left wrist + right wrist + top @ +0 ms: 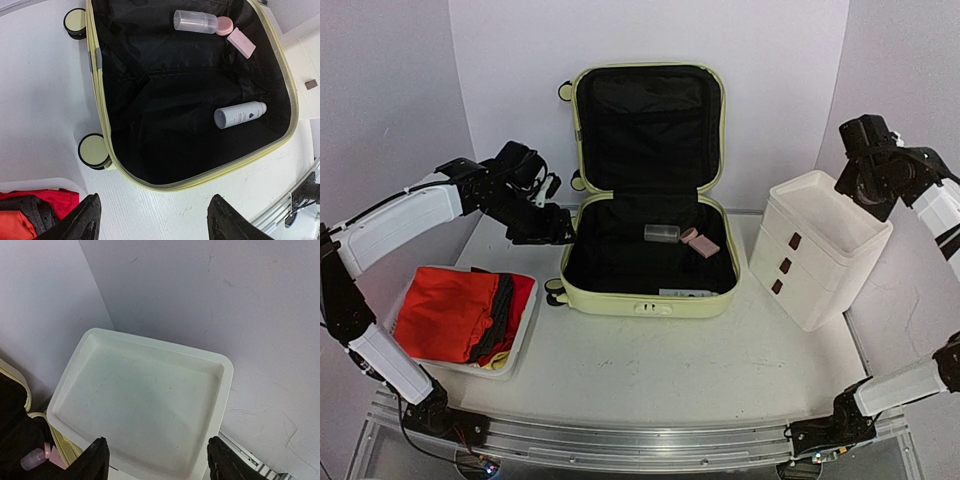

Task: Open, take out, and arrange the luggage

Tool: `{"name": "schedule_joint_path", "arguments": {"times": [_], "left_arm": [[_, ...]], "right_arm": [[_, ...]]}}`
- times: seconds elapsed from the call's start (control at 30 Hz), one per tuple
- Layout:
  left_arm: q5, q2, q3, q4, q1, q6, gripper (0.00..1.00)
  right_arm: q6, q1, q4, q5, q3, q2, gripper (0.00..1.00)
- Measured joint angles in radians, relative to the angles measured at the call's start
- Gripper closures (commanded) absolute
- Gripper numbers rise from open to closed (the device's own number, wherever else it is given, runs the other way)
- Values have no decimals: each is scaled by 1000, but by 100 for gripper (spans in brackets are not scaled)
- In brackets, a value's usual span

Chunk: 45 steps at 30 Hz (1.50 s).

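As both stand spread and empty, the left gripper (155,227) hovers by the left edge of the luggage (640,305), and the right gripper (156,465) over the drawer box (145,405). Open at the far middle of the table (670,370), the luggage holds a clear tube (196,21), a pink block (241,42) and a white bottle (240,114). Taking-out seems in hand; the next move calls for reaching for a drawer handle. At the near-left corner, the basket (525,330) holds red clothes (450,312).

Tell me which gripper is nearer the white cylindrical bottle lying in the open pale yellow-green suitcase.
Left. The left gripper hovers just outside the suitcase's left edge; the right gripper hangs over the white drawer box, beyond the suitcase.
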Motion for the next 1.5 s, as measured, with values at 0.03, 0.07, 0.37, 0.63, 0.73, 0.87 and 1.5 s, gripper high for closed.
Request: {"name": "schedule_joint_path", "arguments": {"times": [0.03, 0.07, 0.37, 0.63, 0.73, 0.87, 1.5], "left_arm": [[-2, -5, 0, 2, -3, -1, 26], [-3, -10, 0, 4, -5, -2, 26], [-11, -24, -40, 24, -9, -2, 26], [-18, -53, -81, 26, -9, -1, 26], [-17, -55, -85, 27, -9, 1, 26], [-17, -58, -91, 35, -9, 5, 26], [-16, -63, -111, 55, -9, 8, 27]], "right_arm": [[17, 24, -19, 1, 0, 1, 32], [40, 52, -45, 1, 0, 5, 32], [317, 376, -248, 14, 135, 216, 21], [563, 422, -323, 10, 164, 365, 22], [592, 404, -323, 10, 159, 392, 22], [613, 338, -313, -23, 162, 470, 25], [661, 259, -143, -66, -36, 628, 28]]}}
